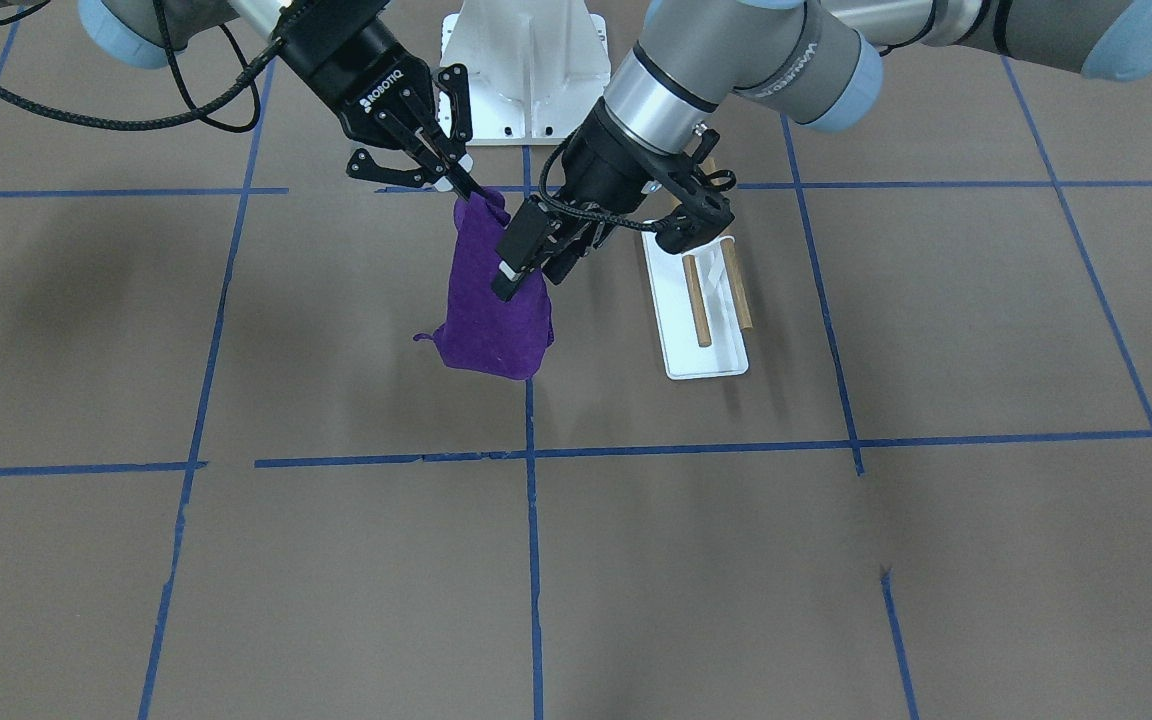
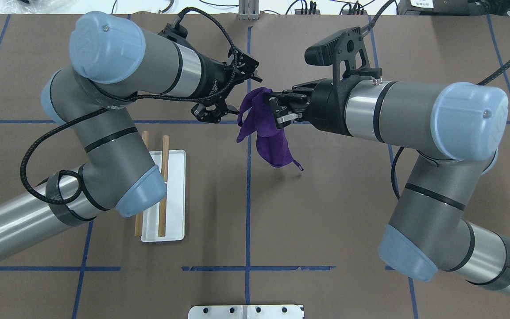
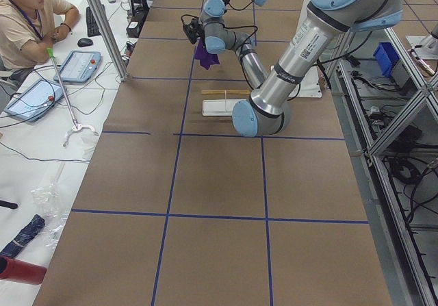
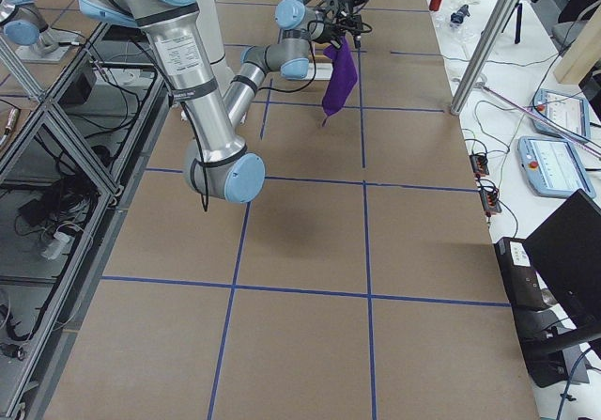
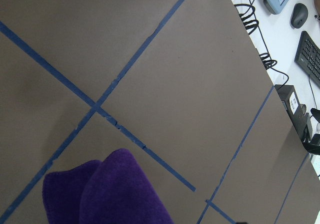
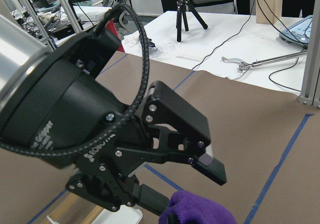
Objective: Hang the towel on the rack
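The purple towel point(image 1: 486, 310) hangs above the table from its top corner, bunched, with a small tail at the bottom. My right gripper point(image 1: 466, 190) is shut on that top corner; it also shows in the overhead view point(image 2: 275, 108). My left gripper point(image 1: 616, 238) is open and empty beside the towel's upper part, with its fingers point(image 6: 202, 156) spread wide in the right wrist view. The left wrist view shows part of the towel point(image 5: 115, 194) and much of the table. The rack point(image 2: 175, 195) stands on the table to my left, its two wooden dowels point(image 1: 701, 305) over the white base.
The large white bolted pedestal point(image 1: 526, 70) stands at the robot's side of the table. My left arm's elbow point(image 2: 140, 190) hangs over part of the rack. An operator point(image 3: 27, 18) sits at a side table beyond the table's far edge.
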